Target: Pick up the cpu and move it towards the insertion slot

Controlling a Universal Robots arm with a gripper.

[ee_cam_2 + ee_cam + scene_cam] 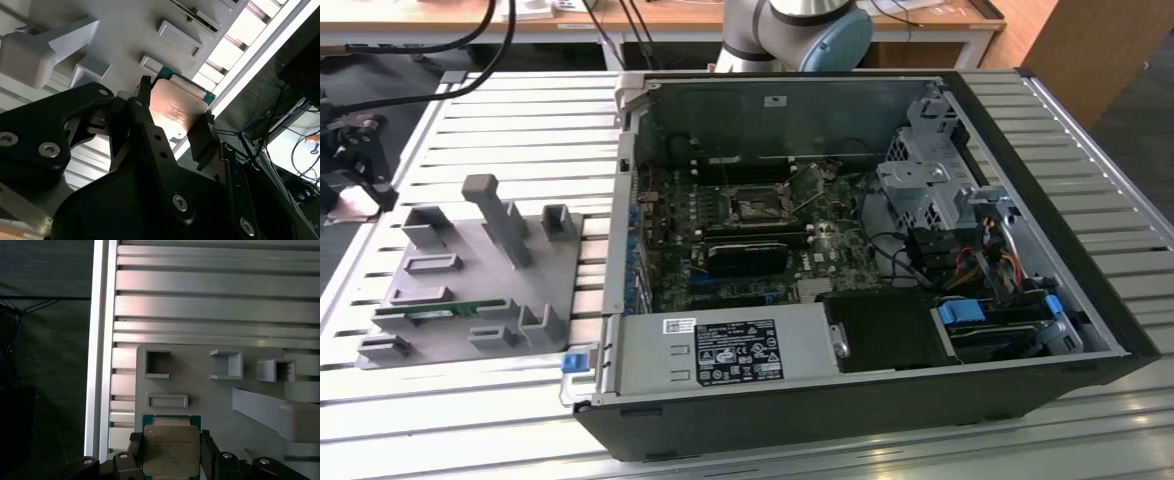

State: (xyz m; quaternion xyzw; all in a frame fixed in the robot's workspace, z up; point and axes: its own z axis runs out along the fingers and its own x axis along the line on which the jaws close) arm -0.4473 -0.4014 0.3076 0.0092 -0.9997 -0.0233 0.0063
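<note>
Pick step: gripper (171, 441) clamps cpu (171, 452) by its edges, over grey holder (210, 395).
Carry toward insertion slot (758, 208) calls for a level hold.

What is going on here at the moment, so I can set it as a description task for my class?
The robot's claw is closed on the cpu, gripping two opposite edges, over the grey fixture that lies on the slatted table beside the open computer case. The insertion slot is inside that case, apart from the fixture, so the cpu has not reached it.
</note>
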